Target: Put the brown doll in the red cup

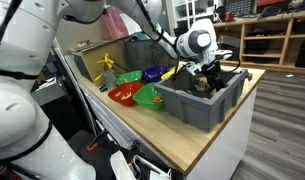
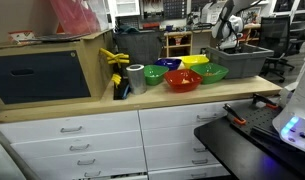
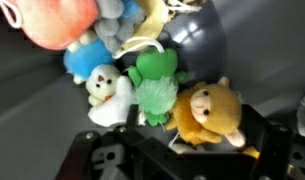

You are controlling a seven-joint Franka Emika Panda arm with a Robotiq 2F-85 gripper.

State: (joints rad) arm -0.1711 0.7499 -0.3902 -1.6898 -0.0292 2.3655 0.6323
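Down inside the gray bin [image 1: 192,108], the gripper [image 1: 210,82] hung over a heap of soft toys; it was fully open. The brown doll [image 3: 207,112] lay there, touching a green toy [image 3: 157,88]. The red cup [image 1: 122,95] stood outside the bin on the counter [image 1: 182,140], just beside a green bowl [image 1: 148,97].

The brown doll [image 3: 207,112] is fuzzy cloth, the red cup [image 2: 182,80] glossy plastic.
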